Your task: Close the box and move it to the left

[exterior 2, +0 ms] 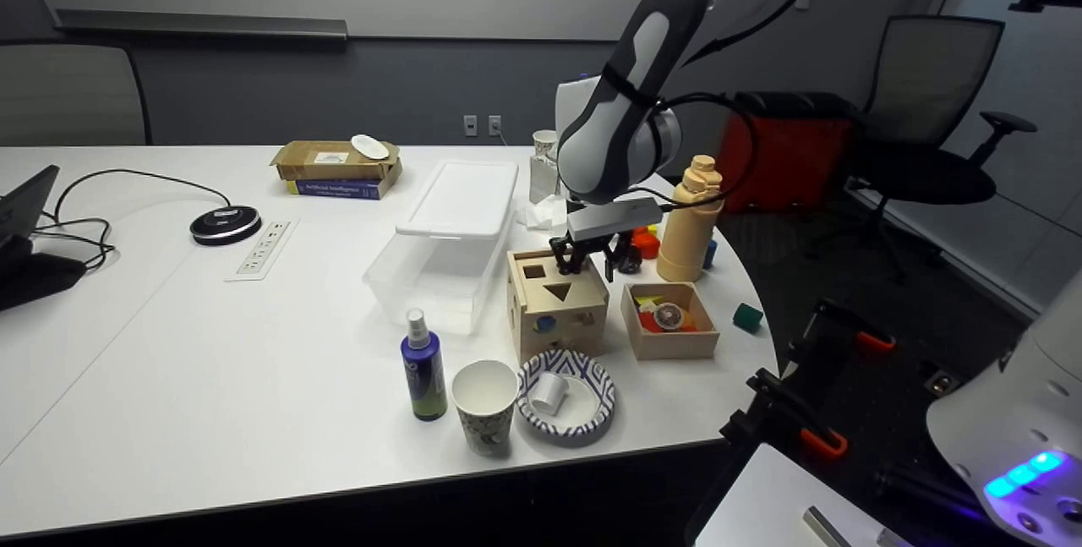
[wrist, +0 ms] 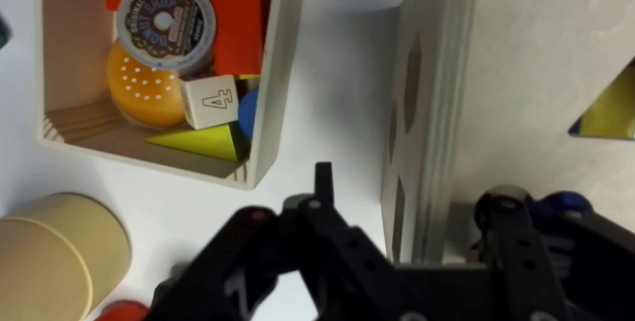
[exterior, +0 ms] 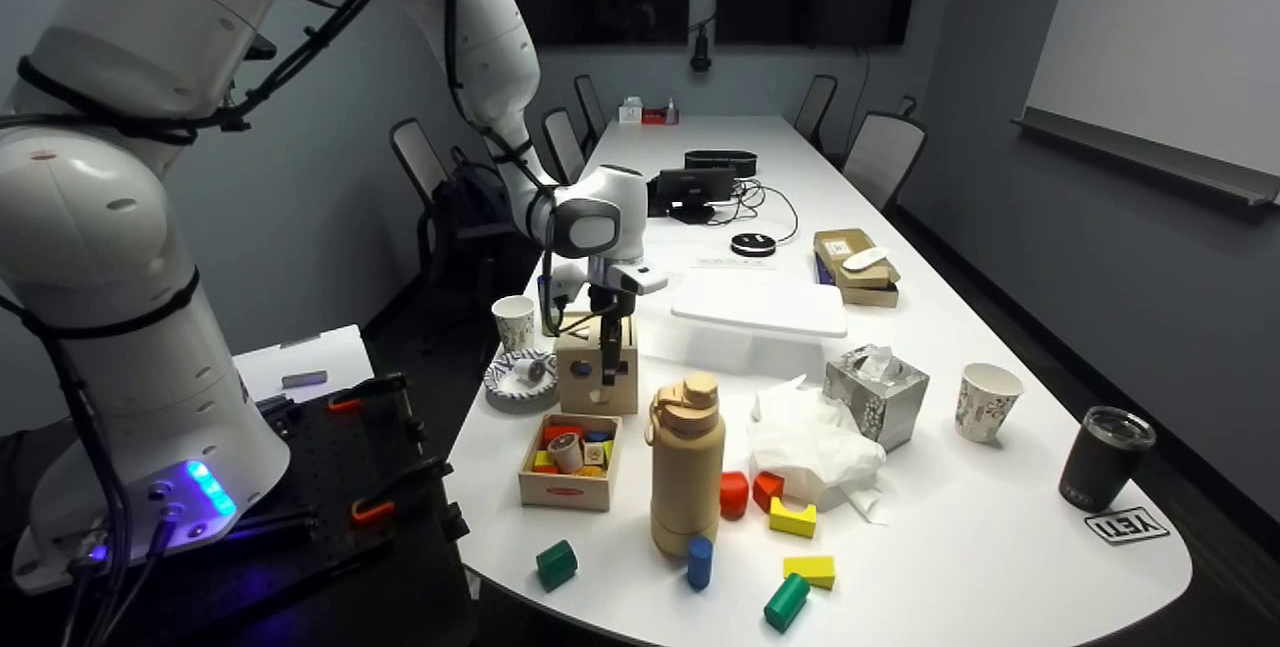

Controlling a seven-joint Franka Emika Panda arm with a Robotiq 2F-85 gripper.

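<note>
The box (exterior: 575,347) is a pale-tan wooden cube with shape cut-outs, and it also shows in an exterior view (exterior 2: 558,308). Its top with square and triangular holes lies on it; whether it is fully shut I cannot tell. In the wrist view, the box (wrist: 521,88) fills the right side, and something yellow shows through the triangular hole. My gripper (wrist: 414,187) is open and straddles the box's top edge near a corner. One finger is outside the wall, the other over the top. The gripper also shows in both exterior views (exterior: 610,327) (exterior 2: 589,266). Whether the fingers touch wood I cannot tell.
A wooden tray (exterior: 567,495) of coloured blocks stands beside the box. A tan bottle (exterior: 688,457) and loose blocks are near the table end. A transparent bin with a white lid (exterior 2: 461,200), a patterned bowl (exterior 2: 596,412), a paper cup (exterior 2: 484,412) and a spray bottle (exterior 2: 424,369) stand around it.
</note>
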